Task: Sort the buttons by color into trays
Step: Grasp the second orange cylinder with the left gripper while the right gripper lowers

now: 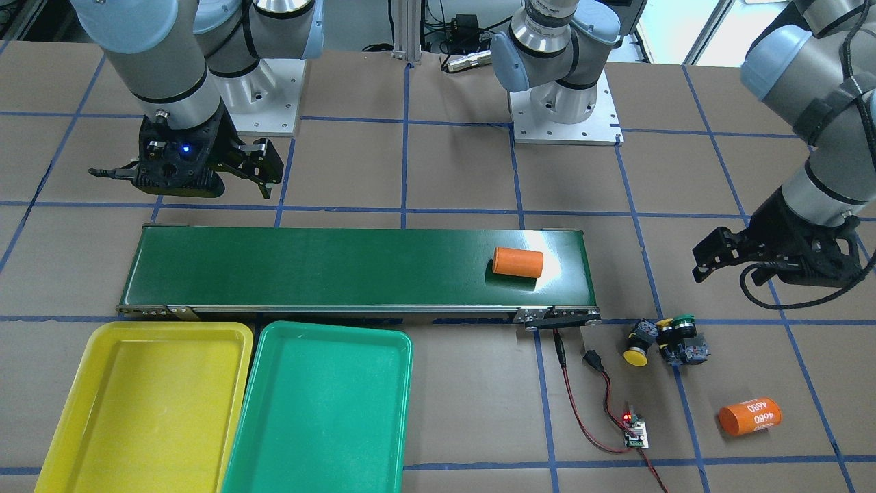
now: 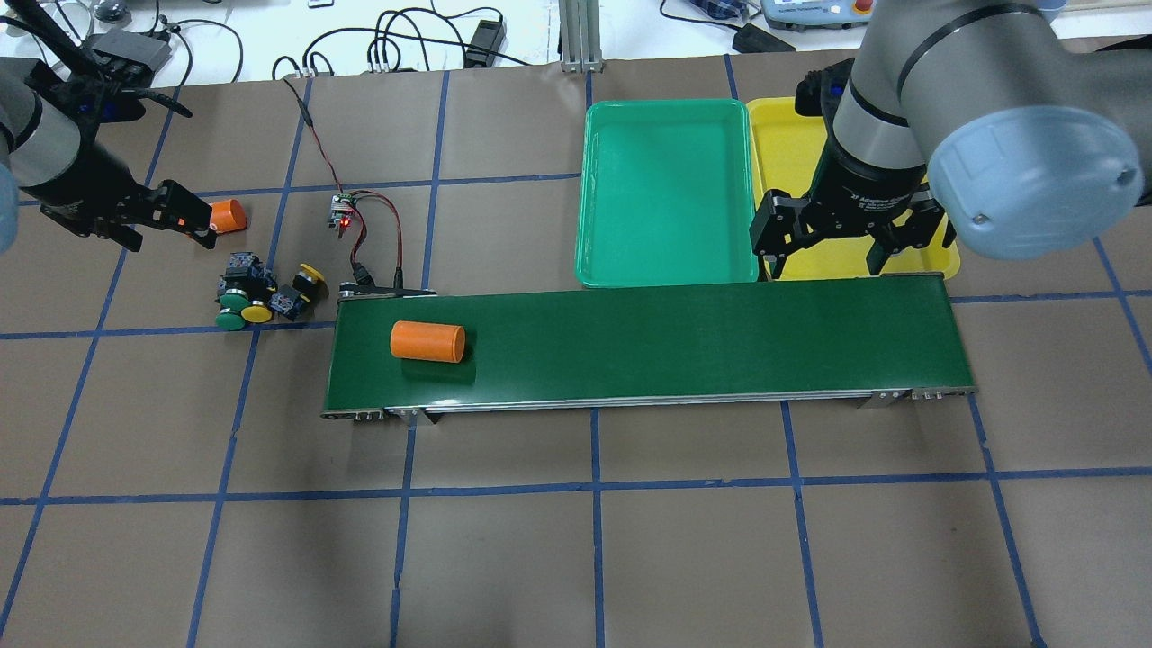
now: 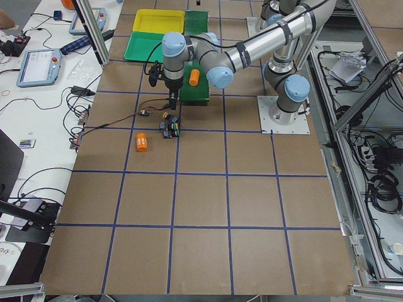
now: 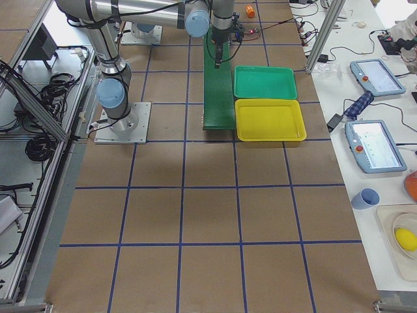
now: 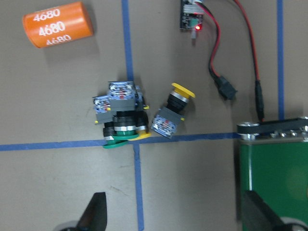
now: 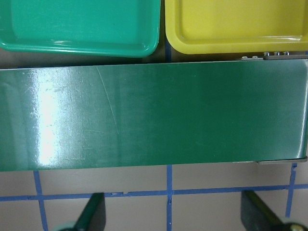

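Note:
The buttons (image 2: pixel 261 300) lie clustered on the brown table, left of the belt's end. A green-capped one (image 5: pixel 114 142) and a yellow-capped one (image 5: pixel 142 136) touch side by side. Another yellow-capped button (image 5: pixel 174 111) lies tilted just right of them. My left gripper (image 2: pixel 178 219) hovers open beside the cluster, its fingers (image 5: pixel 95 214) wide apart and holding nothing. The green tray (image 2: pixel 666 117) and yellow tray (image 2: pixel 781 135) sit side by side beyond the belt, with nothing in them. My right gripper (image 2: pixel 825 259) hangs open over the belt's far edge by the yellow tray (image 6: pixel 236 29).
A dark-green conveyor belt (image 2: pixel 675 342) crosses the middle and carries an orange cylinder (image 2: pixel 427 342) near its left end. A second orange cylinder marked 4680 (image 5: pixel 57 24) lies beyond the buttons. A small circuit board (image 5: pixel 192 14) with red wires lies near the belt's motor end.

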Motion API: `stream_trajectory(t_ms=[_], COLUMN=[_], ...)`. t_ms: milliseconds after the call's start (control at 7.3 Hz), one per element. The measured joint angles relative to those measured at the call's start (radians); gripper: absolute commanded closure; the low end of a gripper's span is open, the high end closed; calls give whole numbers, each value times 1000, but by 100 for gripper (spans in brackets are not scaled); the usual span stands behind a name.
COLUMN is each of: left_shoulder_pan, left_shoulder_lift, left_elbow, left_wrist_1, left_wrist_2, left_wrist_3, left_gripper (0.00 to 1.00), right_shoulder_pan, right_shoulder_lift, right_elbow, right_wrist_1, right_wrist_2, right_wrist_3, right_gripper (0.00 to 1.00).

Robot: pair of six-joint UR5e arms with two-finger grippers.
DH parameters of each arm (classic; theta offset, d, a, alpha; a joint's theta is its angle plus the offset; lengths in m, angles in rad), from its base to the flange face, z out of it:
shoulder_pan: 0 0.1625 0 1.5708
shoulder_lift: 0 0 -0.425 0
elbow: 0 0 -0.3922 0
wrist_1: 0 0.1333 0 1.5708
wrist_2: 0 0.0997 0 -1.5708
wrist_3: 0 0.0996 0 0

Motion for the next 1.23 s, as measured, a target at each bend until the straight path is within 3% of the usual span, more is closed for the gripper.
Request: stream_trajectory(t_ms=[822,1232], left_shoulder_pan=[48,55], left_shoulder_lift=[-254,-402], left_elbow=[283,391], left_wrist_1=[36,37], left_wrist_2=[5,-2], left_wrist_3=[31,-65], left_gripper=[0,0], right_shoulder_pan=[-1,-1], right_shoulder_lift=[0,-8], right_elbow=[23,75], right_wrist_1=[-4,-54], right_wrist_2=[0,1], right_wrist_3=[0,0], right_gripper=[0,0])
